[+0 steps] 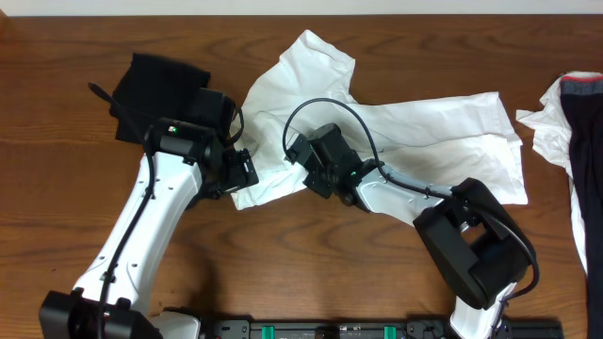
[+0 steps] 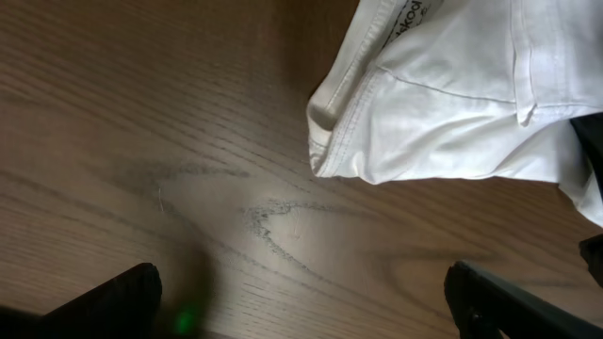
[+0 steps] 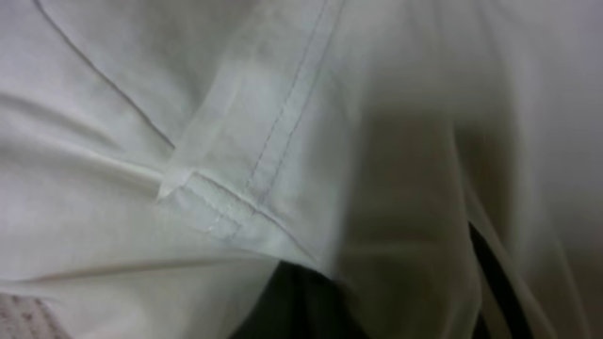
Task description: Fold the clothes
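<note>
Down at the left gripper (image 2: 303, 303), the two fingers (image 2: 108, 299) stand wide apart with only bare wood of the bench (image 2: 141, 141) between them, holding nothing. Just beyond them lies a stitched hem of the white T-shirt (image 2: 443, 104), bunched into a rounded fold and not touched by either finger. Seen from overhead, this gripper sits at the shirt's near left corner. The right gripper (image 1: 297, 155) is pressed down on the same garment a little toward the right edge, close beside the left one. Its wrist camera is filled with blurred white cloth and a doubled seam, so I cannot tell whether its jaws are apart or closed. The shirt spreads crumpled across the middle of the bench, one part reaching toward the far edge and another toward the right edge. A black garment (image 1: 155, 89) lies toward the far left corner, partly under the left arm. A white-and-dark garment (image 1: 577, 122) lies at the right edge.
</note>
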`<action>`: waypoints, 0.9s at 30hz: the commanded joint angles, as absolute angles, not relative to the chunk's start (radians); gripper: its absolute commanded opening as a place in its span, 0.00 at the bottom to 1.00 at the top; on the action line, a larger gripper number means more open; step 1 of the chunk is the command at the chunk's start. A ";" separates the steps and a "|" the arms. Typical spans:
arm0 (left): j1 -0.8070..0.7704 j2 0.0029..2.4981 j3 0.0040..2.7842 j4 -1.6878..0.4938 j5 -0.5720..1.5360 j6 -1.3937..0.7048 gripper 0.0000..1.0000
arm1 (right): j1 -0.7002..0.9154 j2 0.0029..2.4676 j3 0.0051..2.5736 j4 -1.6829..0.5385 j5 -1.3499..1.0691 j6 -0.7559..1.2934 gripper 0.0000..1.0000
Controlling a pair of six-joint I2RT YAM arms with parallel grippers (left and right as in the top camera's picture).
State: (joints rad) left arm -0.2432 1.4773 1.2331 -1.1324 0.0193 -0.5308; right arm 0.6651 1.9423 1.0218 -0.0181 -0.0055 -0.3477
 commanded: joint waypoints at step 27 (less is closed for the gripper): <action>-0.241 1.476 1.243 -1.136 0.011 -0.537 0.98 | 0.736 1.857 1.027 -0.207 -0.253 -0.217 0.35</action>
